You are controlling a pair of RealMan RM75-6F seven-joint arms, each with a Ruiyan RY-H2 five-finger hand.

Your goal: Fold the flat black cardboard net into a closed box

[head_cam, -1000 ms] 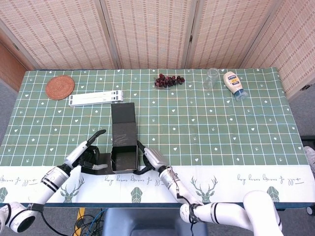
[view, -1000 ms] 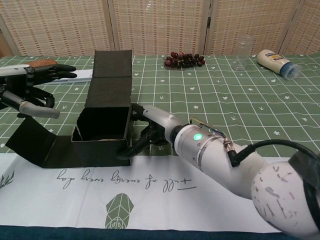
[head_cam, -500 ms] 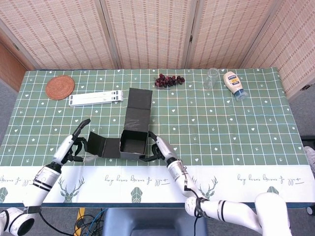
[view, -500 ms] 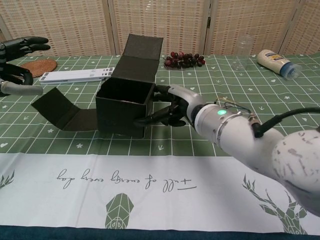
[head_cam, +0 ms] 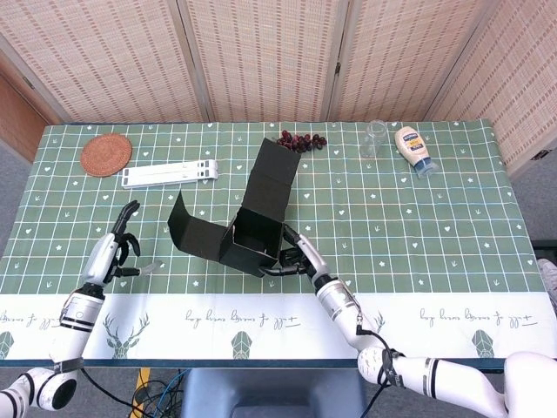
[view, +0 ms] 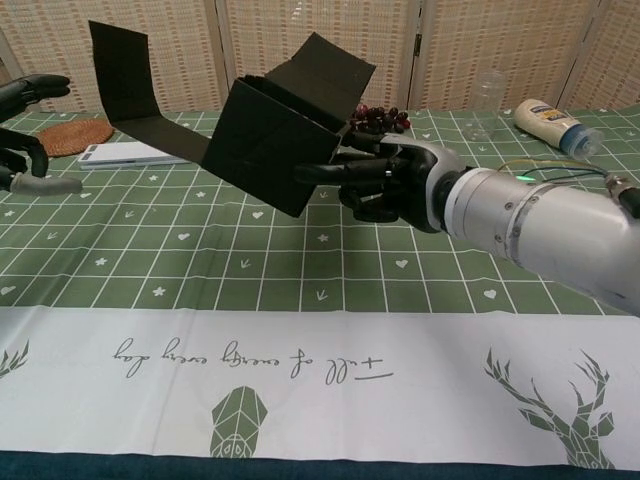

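Right hand [view: 385, 180] now grips the half-formed black cardboard box [view: 270, 140], lifted and tilted off the table; left hand [head_cam: 117, 248], empty with fingers apart, has withdrawn, flaps unclosed.

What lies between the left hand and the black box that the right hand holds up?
Only bare tablecloth separates the left hand from the box, as the head view shows.

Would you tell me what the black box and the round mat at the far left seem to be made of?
Black box: apparently matte cardboard, given its thin flat panels, creased folds and lack of shine. Round mat: probably woven rattan or straw, judging by its reddish-brown colour and visible woven texture.
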